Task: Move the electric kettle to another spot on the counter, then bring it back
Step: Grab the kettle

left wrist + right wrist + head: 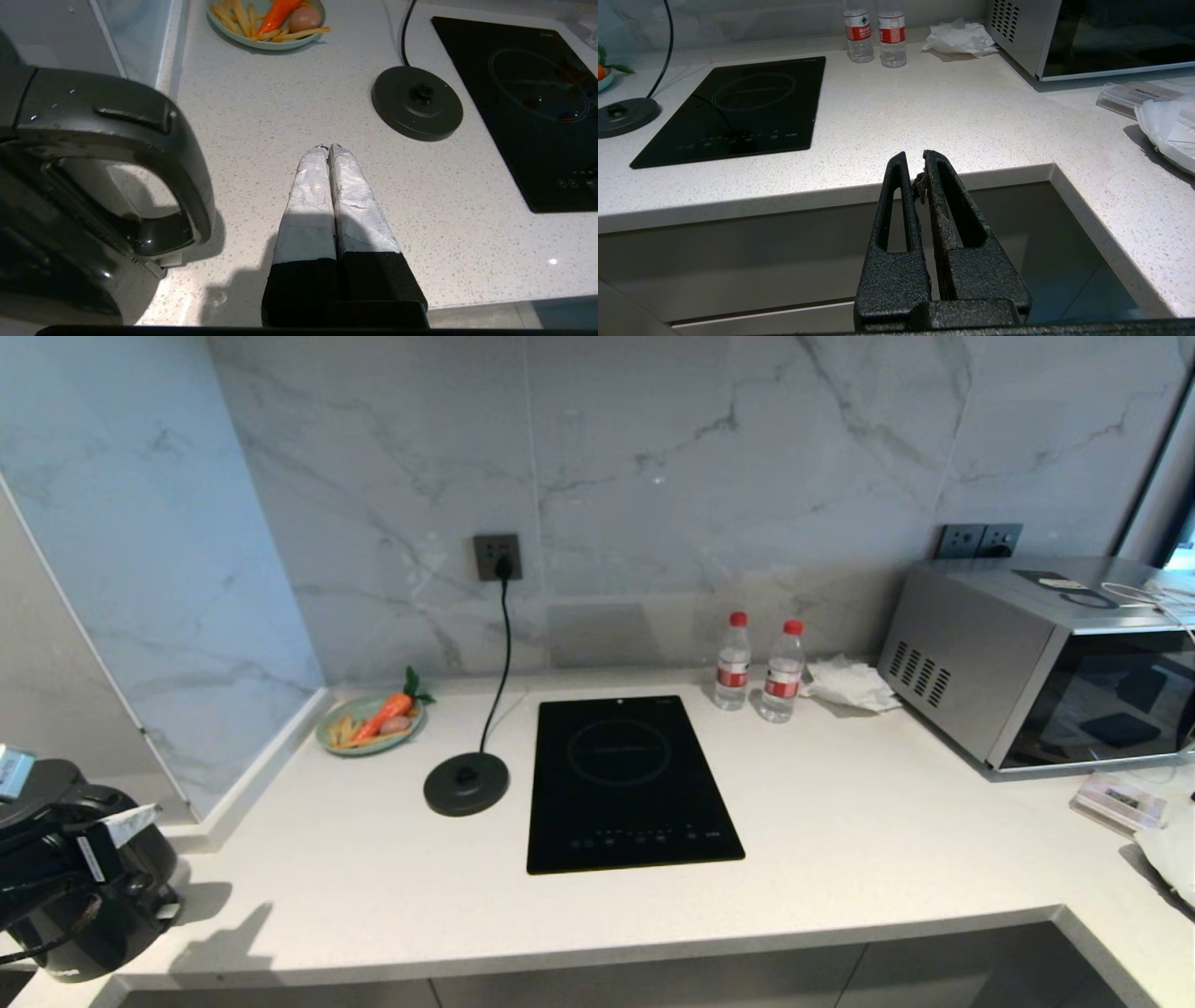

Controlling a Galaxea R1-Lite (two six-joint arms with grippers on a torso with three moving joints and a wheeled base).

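far left of the hob, the electric kettle [79, 887] sits at the worktop's [840, 840] front corner, right by the rounded edge and partly cut off by the head view's border, with part of the left arm lying dark across it. the left wrist view gives what the head view can't: the kettle's black loop handle [154, 154] up close, and the left claw [329, 148] just beside it, silver-wrapped fingers [310, 196] pressed together, holding nothing, hovering over bare speckled stone. the kettle body there is mostly out of frame, its lid not shown.

moving toward the hob: a green plate [329, 735] with a carrot and fries sits back by the wall, and the round base disc [466, 784] lies just left of the hob, empty, its cord [501, 653] running up to the wall socket [497, 556]. wide open stone between kettle and disc.

the hob [627, 782] itself lies flat in the worktop. right of it, two water bottles [758, 667] stand near the wall, then crumpled paper [848, 683], then the microwave [1036, 663], cut by the frame edge. plenty of bare worktop in front of those.

only the right wrist view shows the right claw [914, 158], black fingers together, nothing gripped, hanging off the front edge over the cabinet front, right of the hob. a flat clear box [1134, 95] and white bag [1169, 130] are half cropped.
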